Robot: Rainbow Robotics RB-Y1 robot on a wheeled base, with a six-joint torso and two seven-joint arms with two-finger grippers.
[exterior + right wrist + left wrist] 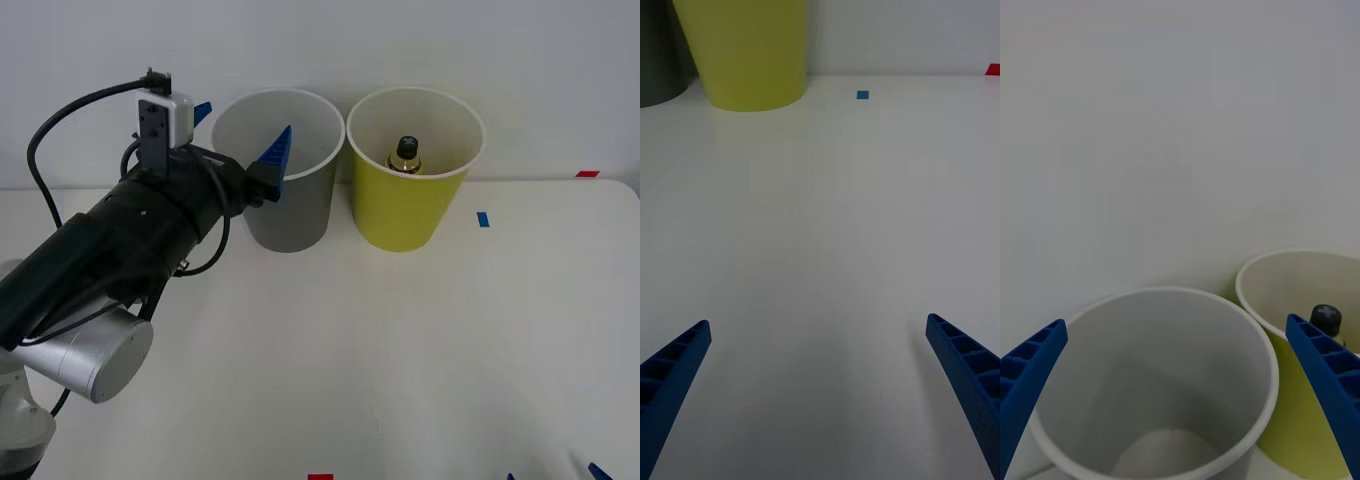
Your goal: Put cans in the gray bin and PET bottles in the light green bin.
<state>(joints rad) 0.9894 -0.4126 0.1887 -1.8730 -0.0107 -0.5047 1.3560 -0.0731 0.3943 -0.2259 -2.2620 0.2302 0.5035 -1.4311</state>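
Your yellow bottle point(405, 155) already stands upright inside the light green bin point(410, 215) at the table's far edge. The gray bin point(290, 215) touches it, and your left tool point(243, 133) hangs released, empty, over its rim. The right tool point(820, 390) is spread near the table's near edge.

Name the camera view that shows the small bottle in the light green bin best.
The front view: the bottle stands inside the light green bin, cap and neck clear from above. The left wrist view catches its dark cap over the rim; the right wrist view gives the bin's outer wall.
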